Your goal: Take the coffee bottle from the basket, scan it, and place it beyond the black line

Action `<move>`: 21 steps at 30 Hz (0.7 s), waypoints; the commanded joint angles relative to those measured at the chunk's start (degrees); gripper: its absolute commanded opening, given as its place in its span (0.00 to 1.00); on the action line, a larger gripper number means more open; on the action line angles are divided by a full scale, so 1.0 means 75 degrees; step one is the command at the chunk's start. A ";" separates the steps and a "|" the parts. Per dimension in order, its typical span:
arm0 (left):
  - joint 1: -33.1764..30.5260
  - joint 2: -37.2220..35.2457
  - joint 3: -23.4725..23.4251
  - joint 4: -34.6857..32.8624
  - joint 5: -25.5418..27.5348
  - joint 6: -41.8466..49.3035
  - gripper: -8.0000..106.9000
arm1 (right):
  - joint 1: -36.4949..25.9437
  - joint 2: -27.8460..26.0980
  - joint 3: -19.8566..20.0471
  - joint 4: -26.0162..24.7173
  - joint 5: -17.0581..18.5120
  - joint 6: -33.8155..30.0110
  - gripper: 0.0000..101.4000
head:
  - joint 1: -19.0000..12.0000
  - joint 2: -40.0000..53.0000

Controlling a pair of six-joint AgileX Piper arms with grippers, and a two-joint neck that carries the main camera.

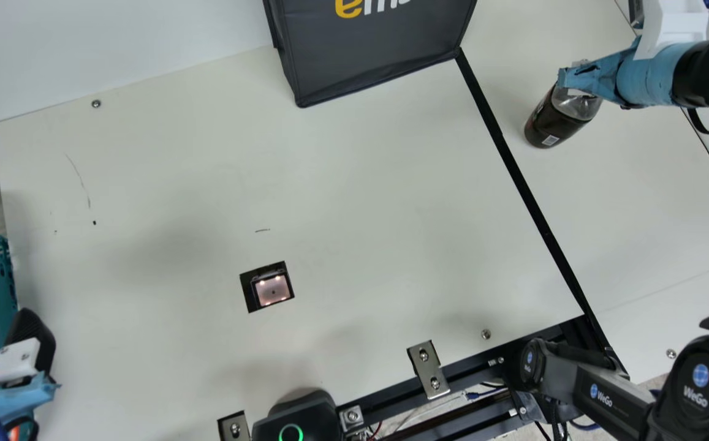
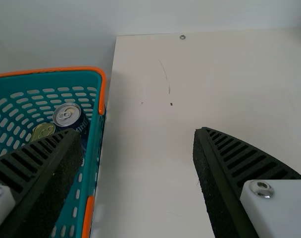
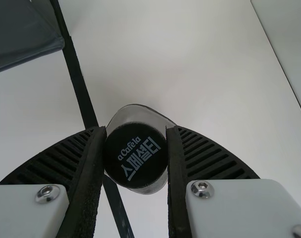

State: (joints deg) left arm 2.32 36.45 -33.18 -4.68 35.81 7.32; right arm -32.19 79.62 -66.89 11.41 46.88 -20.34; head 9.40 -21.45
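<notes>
Coffee bottle point(image 1: 553, 125) sits past the black line point(image 1: 516, 174), on the right side of the cream table point(image 1: 360, 171). A dark bag point(image 1: 372, 55) stands at the back, against the line's far end. The teal basket point(image 1: 2, 282) is at the left edge. The right gripper point(image 1: 587, 79) is clamped on the bottle's cap; the left gripper's point(image 1: 38, 386) fingers are wide apart beside the basket.

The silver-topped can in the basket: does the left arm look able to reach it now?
Probably yes: the left gripper is near, its jaws empty and apart, and nothing lies on the can.
</notes>
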 commanded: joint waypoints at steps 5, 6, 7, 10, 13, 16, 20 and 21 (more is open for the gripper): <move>0.0000 0.0000 0.0000 0.0000 0.0000 0.0000 0.85 | 0.0005 0.0010 0.0049 -0.0022 -0.0026 0.0029 0.22 | -0.0198 -0.0018; 0.0000 0.0000 0.0000 0.0000 0.0000 0.0000 0.85 | 0.0008 0.0010 0.0055 -0.0027 -0.0030 0.0041 0.22 | -0.0198 -0.0018; 0.0000 0.0000 0.0000 0.0000 0.0000 0.0000 0.85 | 0.0011 0.0010 0.0062 -0.0032 -0.0034 0.0053 0.24 | -0.0198 -0.0018; 0.0000 0.0000 0.0000 0.0000 0.0000 0.0000 0.85 | 0.0023 0.0014 0.0075 -0.0047 -0.0044 0.0086 0.33 | -0.0198 -0.0018; 0.0000 0.0000 0.0000 0.0000 0.0000 0.0000 0.85 | 0.0025 0.0026 0.0089 -0.0054 -0.0061 0.0100 0.43 | -0.0198 -0.0018; 0.0000 0.0000 0.0000 0.0000 0.0000 0.0000 0.85 | 0.0029 0.0038 0.0105 -0.0065 -0.0083 0.0117 0.53 | -0.0198 -0.0018; 0.0000 0.0000 0.0000 0.0000 0.0000 0.0000 0.85 | 0.0036 0.0046 0.0123 -0.0079 -0.0104 0.0135 0.66 | -0.0198 -0.0018; 0.0000 0.0000 0.0000 0.0000 0.0000 0.0000 0.85 | 0.0037 0.0047 0.0128 -0.0083 -0.0108 0.0139 0.70 | -0.0198 -0.0018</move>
State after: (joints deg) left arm 2.32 36.45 -33.18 -4.68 35.81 7.32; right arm -31.97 79.97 -65.97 10.95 45.56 -19.42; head 9.40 -21.45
